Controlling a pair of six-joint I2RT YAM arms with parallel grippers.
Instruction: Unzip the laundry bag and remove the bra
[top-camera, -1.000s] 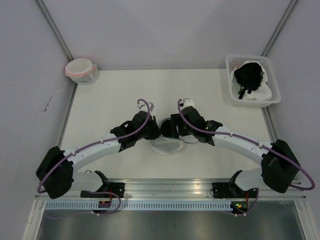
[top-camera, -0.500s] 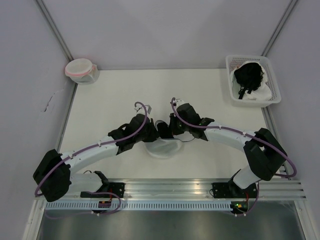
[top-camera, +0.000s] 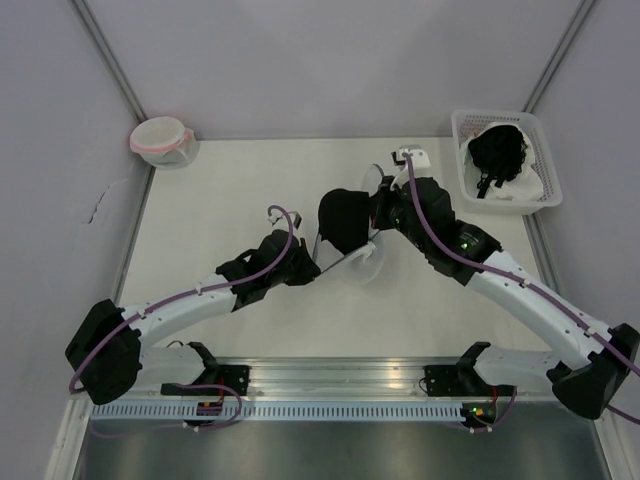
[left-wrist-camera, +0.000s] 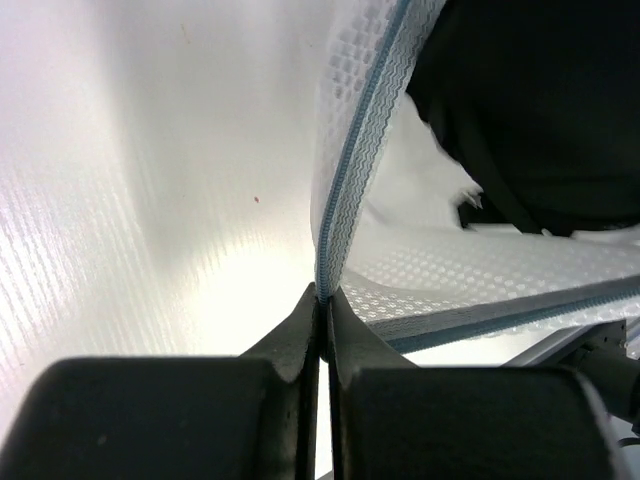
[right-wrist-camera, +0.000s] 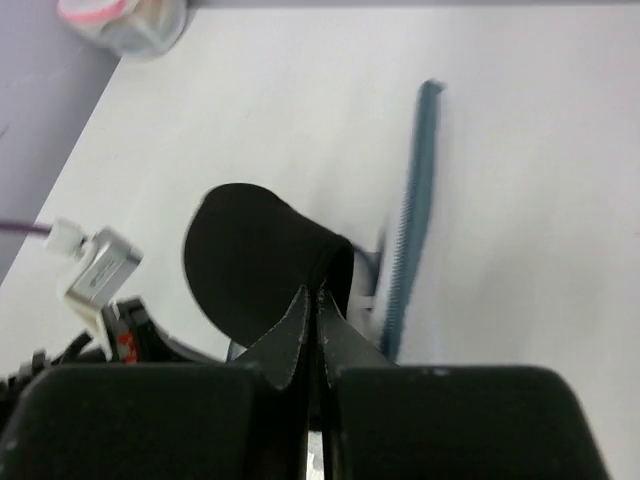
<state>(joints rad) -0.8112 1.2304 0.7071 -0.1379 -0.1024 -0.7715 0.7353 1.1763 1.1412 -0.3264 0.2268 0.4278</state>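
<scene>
Black bra (top-camera: 343, 220) pinched in right end effector (right-wrist-camera: 313, 292) — left end effector (left-wrist-camera: 322, 298) clamps laundry bag (left-wrist-camera: 450, 265) rim.

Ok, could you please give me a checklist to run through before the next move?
1. Left gripper shut on the bag rim: ok.
2. Right gripper shut on the bra: ok.
3. Bag unzipped, with its rim parted: ok.
4. Bra fully out of the bag: cannot tell.
5. Bra free of snags on the rim: cannot tell.
</scene>
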